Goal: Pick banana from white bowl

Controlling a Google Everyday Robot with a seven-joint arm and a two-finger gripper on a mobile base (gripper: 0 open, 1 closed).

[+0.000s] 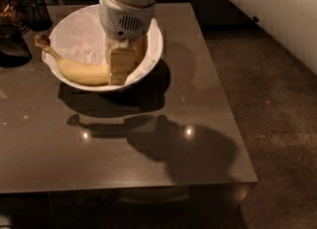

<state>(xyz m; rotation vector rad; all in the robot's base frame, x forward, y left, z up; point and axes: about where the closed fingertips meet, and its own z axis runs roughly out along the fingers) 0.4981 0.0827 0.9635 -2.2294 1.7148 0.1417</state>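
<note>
We are holding the gripper (121,67) above the white bowl (156,42), a little right of its middle. Its tip is gripping the banana a little right of the fruit's middle. The arm's pale housing is hanging straight above it and hiding the back of the bowl. We can tell from here that the gripper is clenched on the fruit, though its tip is covering the contact.

We are judging this to be the carrying step, with the banana already lifted. The next move is calling for a firm hold on the fruit while carrying it clear of the bowl. Held a little off its middle, the banana may swing or slip, so we are favouring a slow carry.

The banana is held on its side above the near side of the bowl, over the crumpled paper (81,29) lining it. It is pale yellow and gently curved. Its dark brown stem (42,40) is pointing up and held over the left rim.

The bowl is sitting at the far left of a brown table (148,148), near a dark mesh cup (35,12).
</note>
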